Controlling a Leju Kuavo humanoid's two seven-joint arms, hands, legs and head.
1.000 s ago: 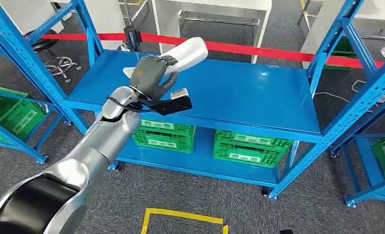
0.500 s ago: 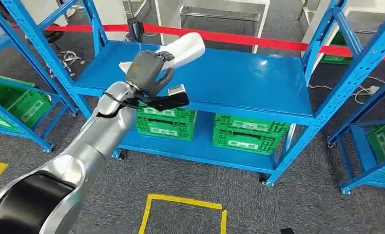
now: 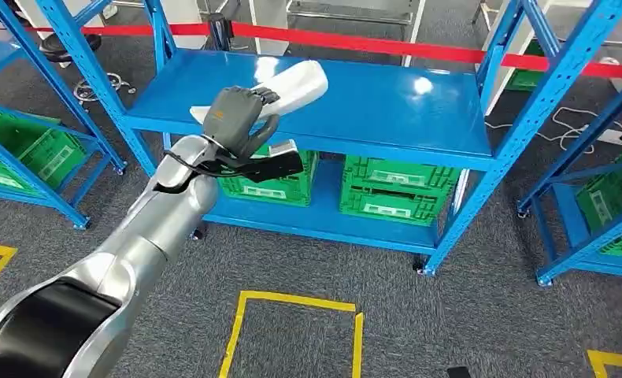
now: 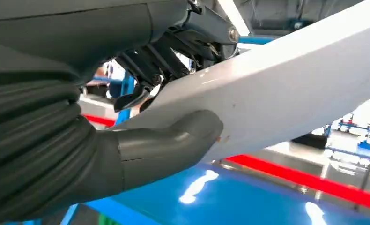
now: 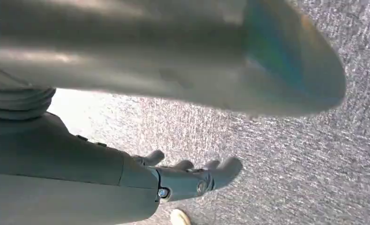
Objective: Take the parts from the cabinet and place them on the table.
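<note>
A long white plastic part (image 3: 292, 85) is gripped by my left hand (image 3: 237, 118), which holds it raised over the left end of the blue cabinet shelf (image 3: 386, 118). In the left wrist view the part (image 4: 286, 89) runs slantwise between the grey thumb (image 4: 173, 140) and the darker fingers (image 4: 150, 70) wrapped over it. The shelf top under the part is bare blue metal. My right hand (image 5: 192, 180) hangs over grey carpet with its fingers stretched out and nothing in it.
Green crates (image 3: 398, 189) (image 3: 268, 185) stand on the cabinet's lower shelf. More blue racks with green crates flank it at left (image 3: 24, 153) and right (image 3: 615, 205). A red barrier tape (image 3: 355, 41) runs behind. Yellow floor tape (image 3: 292, 303) marks the carpet in front.
The whole picture has shifted, so the camera has moved: the cabinet now sits higher and farther off. My left hand keeps its grip on the white part.
</note>
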